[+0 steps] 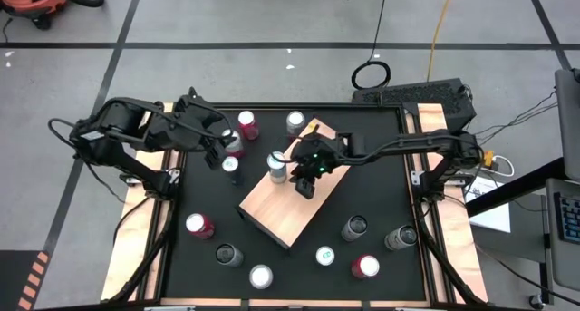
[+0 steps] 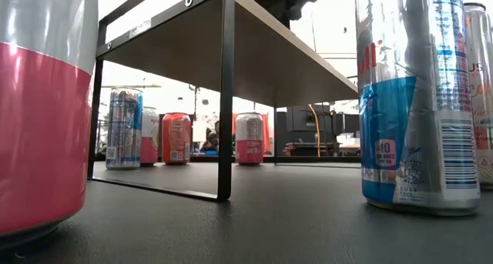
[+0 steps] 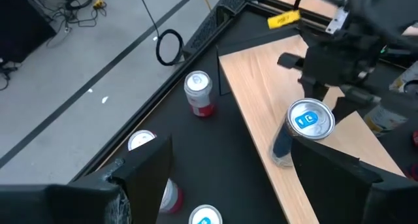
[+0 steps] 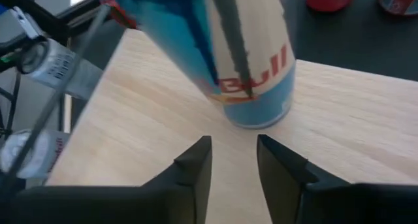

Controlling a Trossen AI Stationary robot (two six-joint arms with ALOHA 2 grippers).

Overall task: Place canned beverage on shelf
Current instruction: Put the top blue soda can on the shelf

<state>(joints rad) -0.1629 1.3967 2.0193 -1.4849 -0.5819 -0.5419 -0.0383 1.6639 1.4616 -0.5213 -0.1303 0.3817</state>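
Canned beverage (image 4: 251, 67) stands upright on the shelf (image 4: 339, 119); right pincer (image 4: 233, 160), nearly closed, holds nothing. Rigid, slick-walled, tippy: grip mid-body.

My black tabletop (image 1: 362, 202) carries the tan wooden shelf (image 1: 272, 207) at its middle and about a dozen cans scattered around it, while one blue-and-silver can (image 1: 277, 166) stands upright on the shelf.

Grey tiled floor (image 1: 227, 21), black tape lines; yellow cable (image 1: 441, 21); orange vacuum (image 1: 36, 1) at corner.
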